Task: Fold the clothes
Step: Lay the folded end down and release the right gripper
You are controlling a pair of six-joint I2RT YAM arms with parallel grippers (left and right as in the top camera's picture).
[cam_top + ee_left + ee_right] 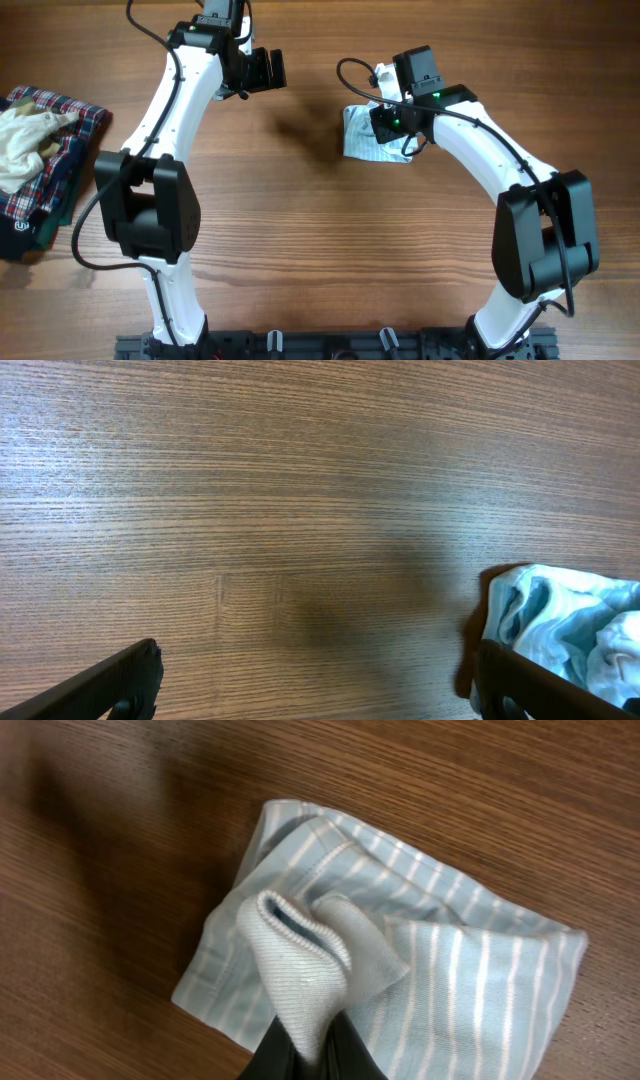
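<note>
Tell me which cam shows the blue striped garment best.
Right wrist: the blue striped garment fills the frame, stripes and ribbed edge clear, its fold pinched in the right pincer. Overhead shows the garment small, partly under the right arm. Left wrist catches only a crumpled corner at the frame's right edge.

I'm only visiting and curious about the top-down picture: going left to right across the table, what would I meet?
Pile of clothes → left gripper → striped cloth. The right gripper sits over that cloth, pinching it, so I leave it out of the order.
</note>
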